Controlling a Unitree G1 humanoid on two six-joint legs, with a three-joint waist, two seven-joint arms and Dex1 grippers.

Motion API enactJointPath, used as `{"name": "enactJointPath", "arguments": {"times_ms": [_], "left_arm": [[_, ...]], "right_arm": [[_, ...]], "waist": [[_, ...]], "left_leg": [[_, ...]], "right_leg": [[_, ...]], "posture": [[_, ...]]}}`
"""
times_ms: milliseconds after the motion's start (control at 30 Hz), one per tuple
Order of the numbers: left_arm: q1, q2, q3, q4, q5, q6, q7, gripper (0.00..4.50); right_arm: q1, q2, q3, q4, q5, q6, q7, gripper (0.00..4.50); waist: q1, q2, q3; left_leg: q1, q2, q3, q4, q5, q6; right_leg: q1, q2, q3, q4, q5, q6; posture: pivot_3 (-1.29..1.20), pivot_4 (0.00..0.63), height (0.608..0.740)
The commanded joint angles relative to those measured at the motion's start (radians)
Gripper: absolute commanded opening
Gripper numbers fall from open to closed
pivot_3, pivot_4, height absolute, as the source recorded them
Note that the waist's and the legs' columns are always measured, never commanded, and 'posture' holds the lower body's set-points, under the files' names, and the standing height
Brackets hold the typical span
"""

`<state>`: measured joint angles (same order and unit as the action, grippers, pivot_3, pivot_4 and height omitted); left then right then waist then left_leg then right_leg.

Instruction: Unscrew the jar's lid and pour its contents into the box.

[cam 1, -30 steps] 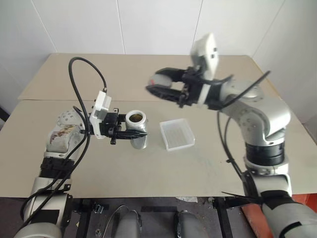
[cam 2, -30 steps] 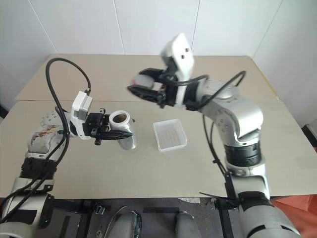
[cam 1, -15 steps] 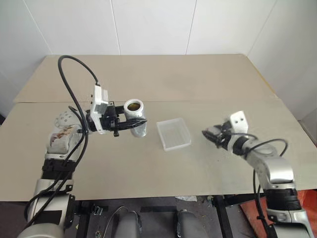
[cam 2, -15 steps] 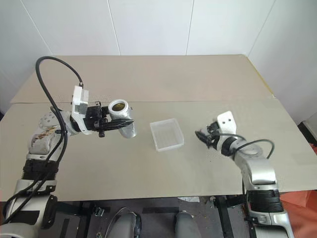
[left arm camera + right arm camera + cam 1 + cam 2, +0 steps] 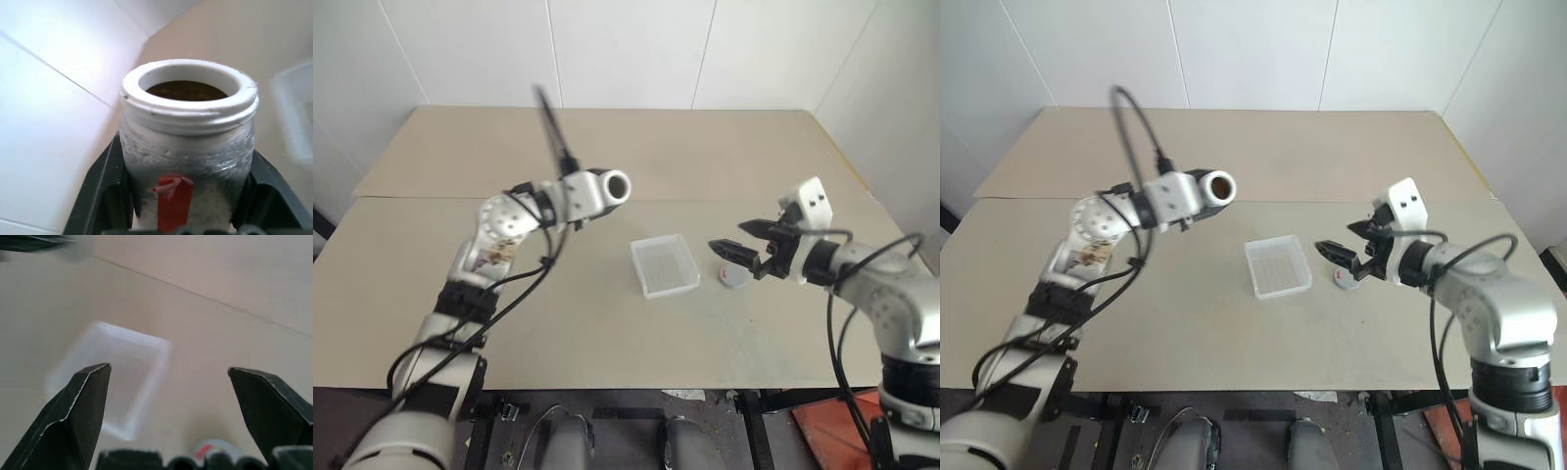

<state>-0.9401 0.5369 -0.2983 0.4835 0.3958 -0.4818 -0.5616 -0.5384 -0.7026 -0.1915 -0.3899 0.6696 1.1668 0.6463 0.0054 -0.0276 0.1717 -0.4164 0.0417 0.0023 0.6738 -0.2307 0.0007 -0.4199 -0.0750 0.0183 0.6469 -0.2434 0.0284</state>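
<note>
Since a second earlier, the jar had been tilted partway, and the lid had been set on the table just right of the box. Above the lid, the right gripper was spread wide. Farther back, the open jar was clamped by the left gripper, well above the table.

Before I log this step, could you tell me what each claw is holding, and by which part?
The left claw grips the open jar by its body, around the red label. The right claw is open and empty; the lid lies on the table.
</note>
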Motion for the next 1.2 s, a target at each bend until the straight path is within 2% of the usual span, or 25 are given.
{"name": "enactJointPath", "arguments": {"times_ms": [33, 67, 133, 300, 467, 800, 900, 1000, 1067, 1133, 1200], "left_arm": [[-0.181, 0.053, -0.271, 0.107, 0.57, -0.189, 0.555, 2.0], [-0.239, 0.05, -0.361, 0.131, 0.715, -0.169, 0.722, 2.0], [-0.314, 0.016, -0.469, 0.18, 0.877, -0.117, 0.937, 2.0], [-0.4, -0.099, -0.623, 0.287, 1.049, -0.035, 1.142, 2.0], [-0.426, -0.129, -0.713, 0.317, 1.156, 0.049, 1.202, 2.0], [-0.453, -0.141, -0.759, 0.417, 1.166, 0.052, 1.243, 2.0], [-0.447, -0.139, -0.714, 0.441, 1.082, -0.007, 1.209, 2.0], [-0.409, -0.117, -0.597, 0.469, 0.875, -0.136, 1.058, 2.0], [-0.344, -0.104, -0.455, 0.481, 0.623, -0.203, 0.827, 2.0], [-0.298, -0.087, -0.353, 0.459, 0.469, -0.207, 0.685, 2.0], [-0.218, -0.115, -0.194, 0.384, 0.194, -0.058, 0.404, 2.0]], "right_arm": [[-0.072, -0.032, 0.039, -0.053, 0.122, 0.122, 0.059, 4.47], [-0.096, -0.039, 0.05, -0.049, 0.137, 0.126, 0.076, 4.47], [-0.13, -0.047, 0.056, -0.038, 0.16, 0.125, 0.097, 4.47], [-0.168, -0.043, 0.035, -0.024, 0.189, 0.113, 0.09, 4.47], [-0.149, -0.028, -0.018, -0.054, 0.233, 0.114, 0.051, 4.47], [-0.111, -0.044, -0.026, -0.096, 0.275, 0.082, 0.023, 4.47], [-0.091, -0.065, -0.001, -0.105, 0.249, 0.048, 0.041, 4.47], [-0.055, -0.1, 0.032, -0.121, 0.187, -0.031, 0.064, 4.47], [-0.024, -0.118, 0.032, -0.121, 0.153, -0.09, 0.084, 4.47], [0.017, -0.135, 0.022, -0.117, 0.116, -0.159, 0.11, 4.47], [0.063, -0.16, 0.005, -0.101, 0.084, -0.217, 0.137, 4.47]], "waist": [[0.004, 0.0, 0.0], [0.006, 0.0, 0.0], [0.009, 0.0, 0.0], [0.013, 0.0, 0.0], [0.006, -0.001, 0.0], [0.007, -0.001, 0.0], [0.007, -0.001, 0.0], [0.007, -0.001, 0.0], [0.004, 0.0, 0.0], [0.0, 0.0, 0.0], [-0.001, 0.0, 0.0]], "left_leg": [[0.0, 0.0, 0.0, 0.0, 0.0, 0.0], [-0.001, -0.001, 0.0, 0.0, 0.0, 0.0], [-0.003, -0.004, 0.0, 0.0, 0.0, 0.0], [-0.008, -0.006, 0.0, 0.002, 0.0, 0.0], [-0.01, -0.006, 0.0, 0.002, 0.0, 0.0], [-0.009, -0.007, 0.0, 0.003, 0.0, 0.0], [-0.009, -0.007, 0.0, 0.003, 0.0, 0.0], [-0.009, -0.007, 0.0, 0.003, 0.0, 0.0], [-0.009, -0.007, 0.0, 0.003, 0.0, 0.0], [-0.008, -0.007, 0.0, 0.003, 0.0, 0.0], [-0.007, -0.007, 0.0, 0.003, 0.0, 0.0]], "right_leg": [[0.0, 0.0, 0.0, 0.0, 0.0, 0.0], [-0.001, -0.001, 0.0, 0.0, 0.0, 0.0], [-0.002, -0.003, 0.0, 0.0, 0.0, 0.002], [-0.003, -0.006, -0.001, 0.0, 0.002, 0.006], [-0.006, -0.006, 0.0, 0.001, 0.002, 0.006], [-0.005, -0.007, 0.0, 0.001, 0.002, 0.006], [-0.005, -0.007, -0.001, 0.001, 0.002, 0.006], [-0.005, -0.007, -0.001, 0.001, 0.002, 0.006], [-0.005, -0.007, -0.001, 0.001, 0.002, 0.006], [-0.005, -0.008, 0.0, 0.001, 0.002, 0.006], [-0.005, -0.007, 0.0, 0.001, 0.002, 0.006]], "posture": [[0.0, 0.15, 0.74], [0.0, 0.15, 0.74], [0.0, 0.15, 0.74], [0.0, 0.15, 0.74], [0.0, 0.15, 0.74], [0.0, 0.15, 0.74], [0.0, 0.15, 0.74], [0.0, 0.15, 0.74], [0.0, 0.15, 0.74], [0.0, 0.15, 0.74], [0.0, 0.15, 0.74]]}}
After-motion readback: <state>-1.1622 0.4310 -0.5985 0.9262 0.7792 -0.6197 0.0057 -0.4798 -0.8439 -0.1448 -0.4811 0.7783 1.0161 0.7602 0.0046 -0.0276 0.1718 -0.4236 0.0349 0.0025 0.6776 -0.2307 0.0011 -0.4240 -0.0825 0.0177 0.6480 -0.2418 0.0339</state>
